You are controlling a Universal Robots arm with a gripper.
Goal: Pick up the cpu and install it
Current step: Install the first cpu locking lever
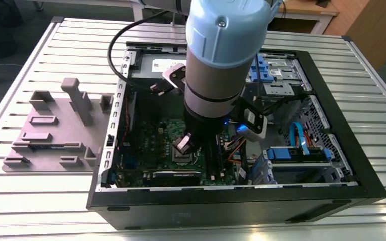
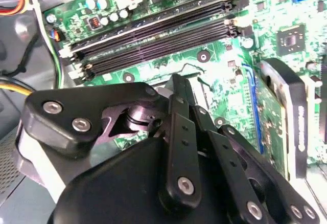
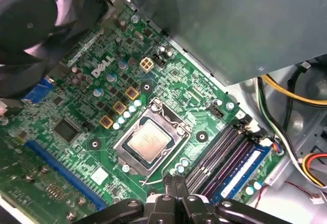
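Note:
The cpu, a small square chip with a pale metal top, lies flat in its socket on the green motherboard. The socket's metal frame surrounds it. My gripper hovers just beside the socket, between it and the memory slots. Its black fingers are pressed together with nothing between them. In the second wrist view the same fingertips point down at the board close to the memory slots. In the exterior view the gripper reaches down inside the open computer case, over the motherboard.
A big grey box overhangs the board beside the socket, with coloured cables past the memory slots. A black fan sits at the other side. Blue drive bays fill the case's far corner. A grey parts fixture stands on the table at the exterior view's left.

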